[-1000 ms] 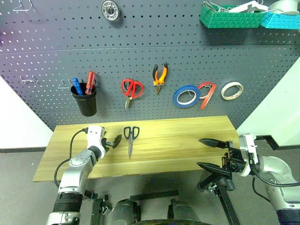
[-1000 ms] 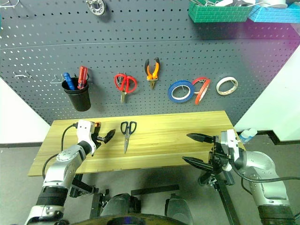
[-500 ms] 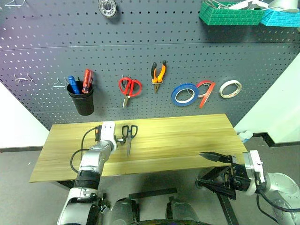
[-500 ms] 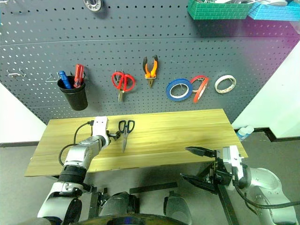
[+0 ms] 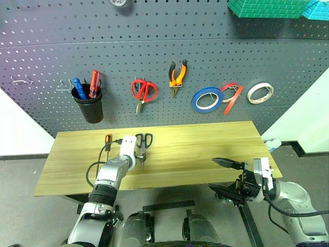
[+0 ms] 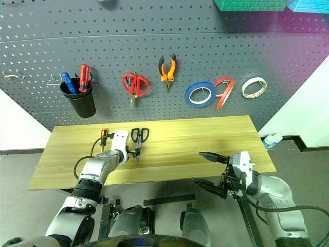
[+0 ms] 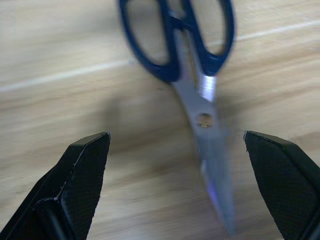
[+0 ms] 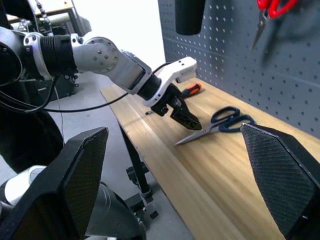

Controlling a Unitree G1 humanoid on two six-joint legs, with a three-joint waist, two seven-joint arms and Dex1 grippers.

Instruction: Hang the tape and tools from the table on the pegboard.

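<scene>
a wooden surface [image 5: 195, 149] below a dark pegboard [image 5: 154, 62]; the left hand [image 8: 187, 121], fingers apart, hovers over black scissors [image 5: 142, 148]; the right hand [image 5: 222, 177] is spread wide.

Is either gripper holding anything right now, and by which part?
Nothing is held. The open left gripper straddles the black-handled scissors blades; the right gripper is open.

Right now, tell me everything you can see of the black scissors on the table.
The black scissors lie flat on the light wood table, closed. Two dark oval handle loops point toward the pegboard; the bare metal blades, joined by a pivot rivet, point toward the table's near edge. The open left gripper hangs just above the blades, one finger on each side, not touching them. An orange-and-black screwdriver lies apart on the far side of that arm.
</scene>
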